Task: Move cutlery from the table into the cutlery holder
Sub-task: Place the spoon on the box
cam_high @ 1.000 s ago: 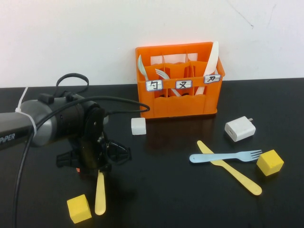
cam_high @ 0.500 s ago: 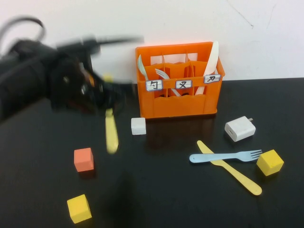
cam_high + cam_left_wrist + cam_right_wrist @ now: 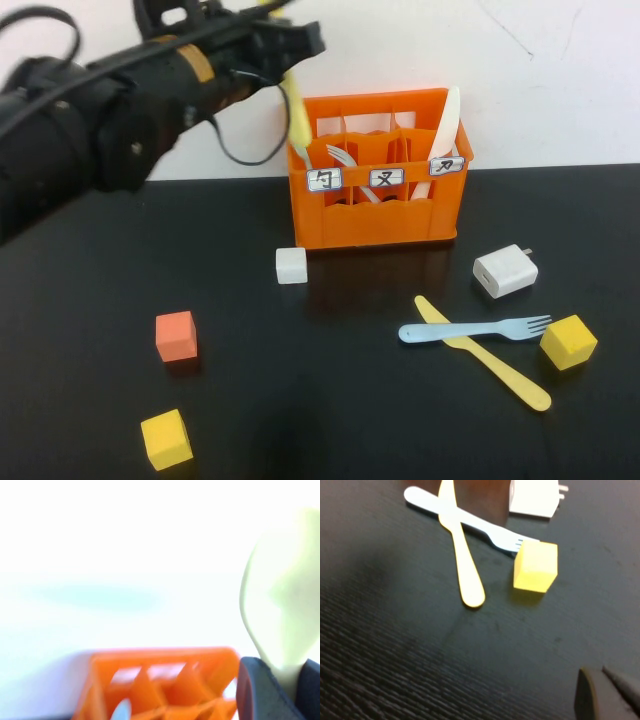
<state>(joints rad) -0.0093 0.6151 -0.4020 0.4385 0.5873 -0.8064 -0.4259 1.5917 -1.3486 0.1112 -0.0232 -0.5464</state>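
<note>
The pale yellow spoon (image 3: 296,112) hangs in the air above the left end of the orange cutlery holder (image 3: 378,215), its lower end dipping just over the leftmost compartment; the left gripper (image 3: 282,52) is clamped on its handle, raised high at the holder's upper left corner, and in the left wrist view the spoon's bowl (image 3: 280,600) juts out from between the dark fingers (image 3: 260,690). The holder stands at the back of a black table (image 3: 330,400) against a plain white wall (image 3: 540,70), with white utensils already inside. On the table to its right the light blue fork (image 3: 475,329) lies across the long pale yellow knife (image 3: 484,354), a yellow cube (image 3: 568,342) at the fork's tines and a white charger block (image 3: 505,271) nearby. The right gripper (image 3: 605,695) hovers well above bare table near that cube, its fingers close together, holding nothing
</note>
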